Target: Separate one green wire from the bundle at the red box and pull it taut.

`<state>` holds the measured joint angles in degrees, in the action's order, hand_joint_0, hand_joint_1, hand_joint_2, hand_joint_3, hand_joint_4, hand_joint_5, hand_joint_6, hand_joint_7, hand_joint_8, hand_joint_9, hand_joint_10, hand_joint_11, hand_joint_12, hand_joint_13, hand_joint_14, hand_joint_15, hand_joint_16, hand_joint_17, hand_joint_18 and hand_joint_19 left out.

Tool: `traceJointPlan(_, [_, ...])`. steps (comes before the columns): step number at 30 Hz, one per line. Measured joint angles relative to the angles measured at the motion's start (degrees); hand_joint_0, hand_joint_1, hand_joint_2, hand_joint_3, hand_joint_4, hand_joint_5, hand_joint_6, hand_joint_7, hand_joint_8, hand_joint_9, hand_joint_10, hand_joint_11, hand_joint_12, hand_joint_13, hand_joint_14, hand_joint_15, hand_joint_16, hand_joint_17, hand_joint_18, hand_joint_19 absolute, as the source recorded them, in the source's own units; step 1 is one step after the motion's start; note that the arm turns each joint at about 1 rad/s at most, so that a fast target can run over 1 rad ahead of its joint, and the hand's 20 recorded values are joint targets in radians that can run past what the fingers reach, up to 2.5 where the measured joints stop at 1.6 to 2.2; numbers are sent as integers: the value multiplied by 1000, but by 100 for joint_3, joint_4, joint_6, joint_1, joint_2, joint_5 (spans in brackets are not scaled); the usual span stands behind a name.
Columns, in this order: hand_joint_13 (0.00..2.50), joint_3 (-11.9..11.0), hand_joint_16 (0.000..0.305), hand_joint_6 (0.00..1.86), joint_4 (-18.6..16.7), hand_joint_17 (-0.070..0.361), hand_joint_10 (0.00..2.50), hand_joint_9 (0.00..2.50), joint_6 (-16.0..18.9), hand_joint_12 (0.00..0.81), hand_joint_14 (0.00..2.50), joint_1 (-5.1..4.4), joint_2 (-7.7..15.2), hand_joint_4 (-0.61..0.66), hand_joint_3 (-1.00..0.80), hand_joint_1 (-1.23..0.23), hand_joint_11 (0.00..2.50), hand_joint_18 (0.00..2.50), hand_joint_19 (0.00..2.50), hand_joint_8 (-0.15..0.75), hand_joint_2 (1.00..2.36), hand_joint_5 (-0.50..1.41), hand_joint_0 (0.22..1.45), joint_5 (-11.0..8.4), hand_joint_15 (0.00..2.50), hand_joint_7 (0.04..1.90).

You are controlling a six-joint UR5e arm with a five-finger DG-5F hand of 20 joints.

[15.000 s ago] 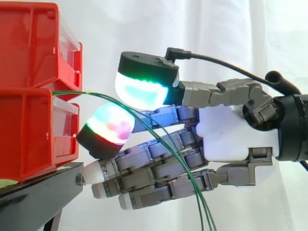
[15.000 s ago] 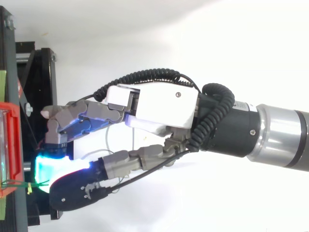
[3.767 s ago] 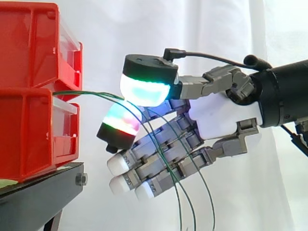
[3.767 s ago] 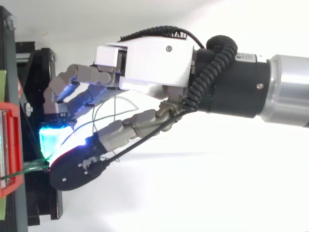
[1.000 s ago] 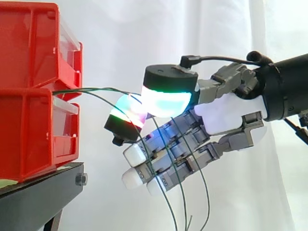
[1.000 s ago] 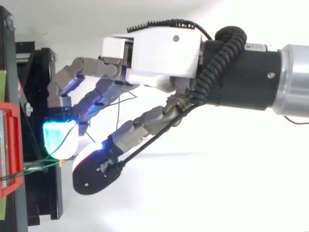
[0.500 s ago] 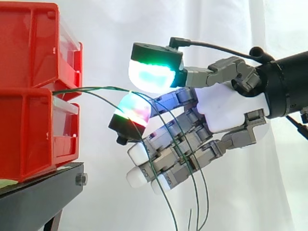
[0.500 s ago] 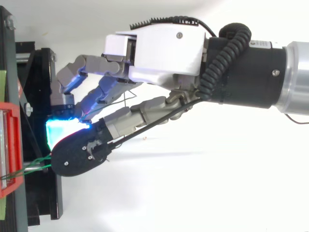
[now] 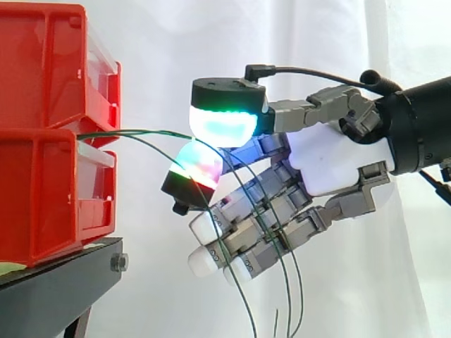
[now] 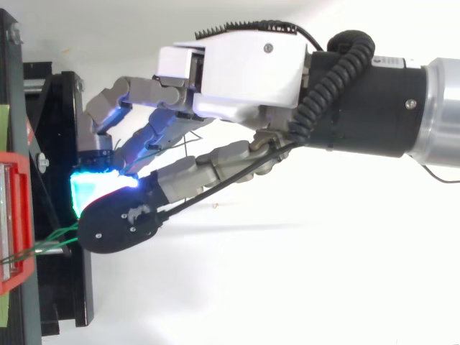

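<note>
Green wires (image 9: 106, 134) crossing hand (image 9: 331, 169), lower ends cut off

My hand (image 10: 244, 72) comes in from the right and extends left as far as the black stand (image 10: 63, 295). My fingers are curled. One fingertip (image 10: 90, 192) glows cyan and sits against my thumb (image 10: 118, 226), whose black back faces the camera. The green wires (image 10: 54, 243) leave the red box (image 10: 21, 215) at the left edge, cross the stand rightward and pass under the thumb pad (the contact point itself is hidden). Between box and thumb the wires run nearly straight, close together.
</note>
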<state>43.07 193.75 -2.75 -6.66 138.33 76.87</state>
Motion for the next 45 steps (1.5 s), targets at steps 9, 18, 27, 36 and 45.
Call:
traceJointPlan(9, [602, 30, 46, 921, 481, 103, 16, 855, -190, 306, 11, 39, -157, -118, -54, -720, 455, 495, 285, 205, 1026, -148, 567, -18, 277, 1096])
traceJointPlan(18, [599, 183, 46, 921, 713, 102, 16, 864, -800, 303, 11, -2, -489, -109, -41, -721, 454, 486, 283, 205, 1026, -143, 566, -347, 281, 1109])
traceJointPlan(27, [609, 385, 48, 924, 715, 107, 16, 876, -864, 315, 11, -71, -550, -98, -28, -723, 459, 500, 284, 218, 1023, -137, 568, -779, 276, 1108])
traceJointPlan(36, [615, 775, 49, 925, 706, 111, 16, 889, -604, 323, 11, -176, -557, -83, -22, -721, 441, 510, 270, 232, 1021, -134, 567, -1061, 280, 1101])
traceJointPlan(45, [621, 1366, 50, 925, 349, 112, 16, 898, -483, 327, 11, -260, -861, -78, -22, -722, 451, 514, 268, 237, 1021, -132, 568, -1133, 272, 1099])
